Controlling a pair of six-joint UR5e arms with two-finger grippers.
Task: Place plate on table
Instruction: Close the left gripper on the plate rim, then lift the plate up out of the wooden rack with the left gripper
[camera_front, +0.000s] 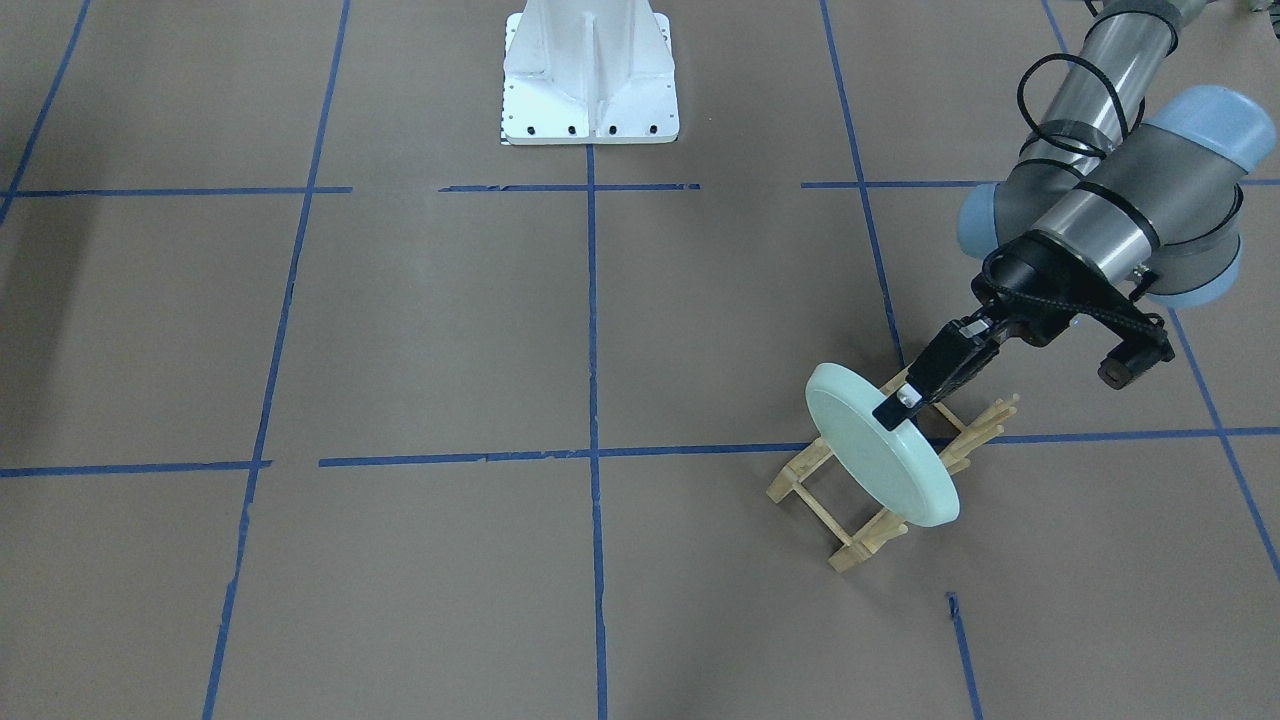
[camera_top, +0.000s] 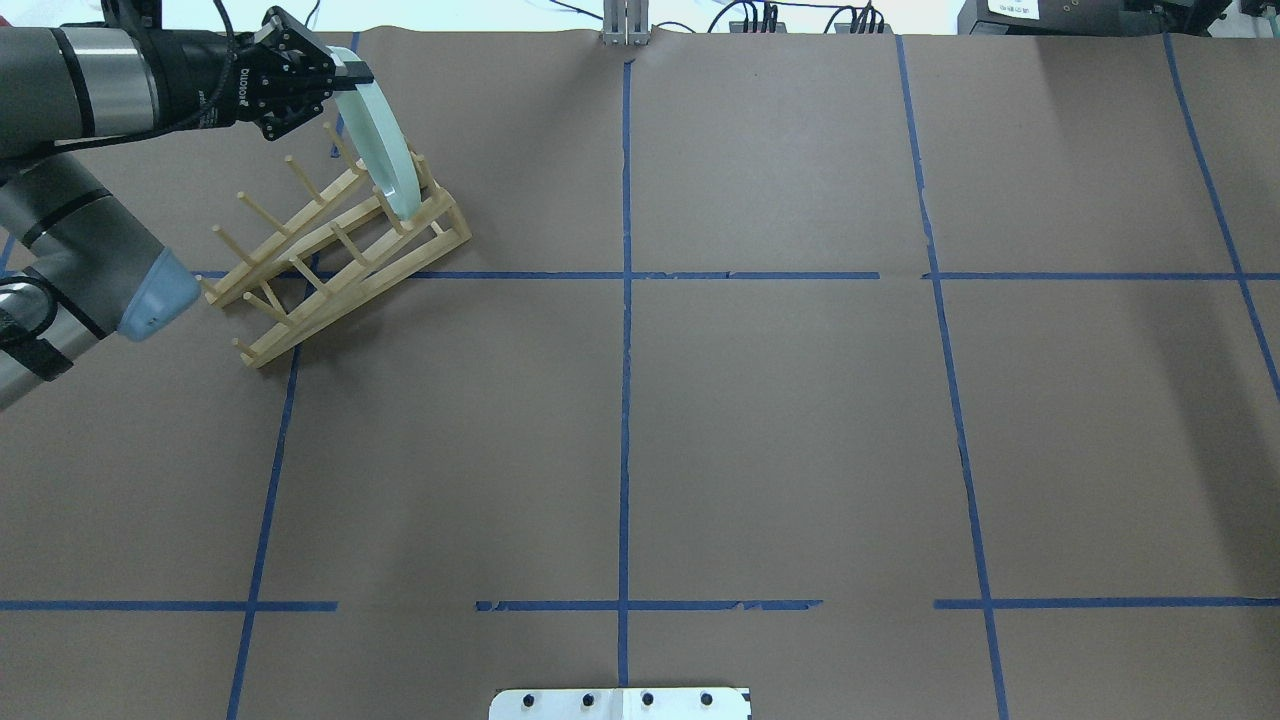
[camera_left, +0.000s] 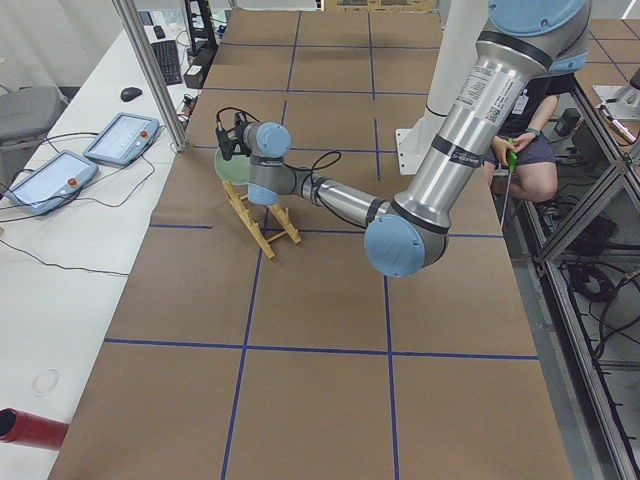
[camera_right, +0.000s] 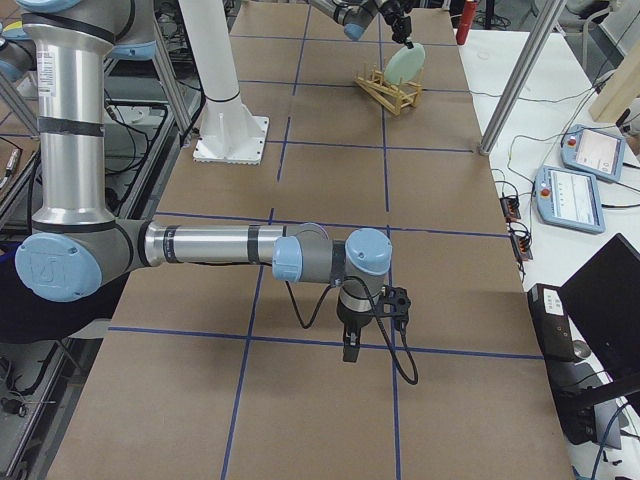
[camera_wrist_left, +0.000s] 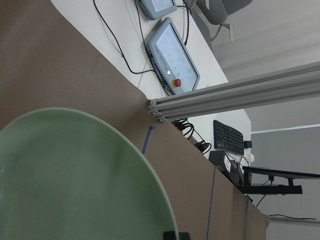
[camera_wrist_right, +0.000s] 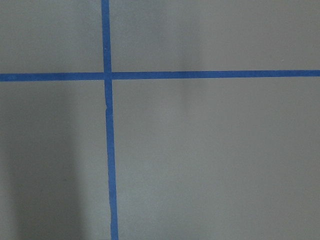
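The pale mint-green plate (camera_front: 880, 450) stands on edge at the end of a light wooden peg rack (camera_front: 850, 530), its lower edge among the pegs. My left gripper (camera_front: 905, 400) is shut on the plate's upper rim, one finger on each face. The plate also shows in the overhead view (camera_top: 385, 150), with the left gripper (camera_top: 345, 75) at its top, and it fills the lower left of the left wrist view (camera_wrist_left: 75, 180). The brown table (camera_front: 450, 330) has blue tape lines. My right gripper (camera_right: 348, 352) hangs low over bare table far from the rack; I cannot tell whether it is open or shut.
The white robot base (camera_front: 590, 90) stands at the table's middle edge. An aluminium post (camera_left: 150, 70) and teach pendants (camera_left: 120, 140) on a white side bench lie just beyond the rack. The right wrist view shows only table and a tape crossing (camera_wrist_right: 106, 76).
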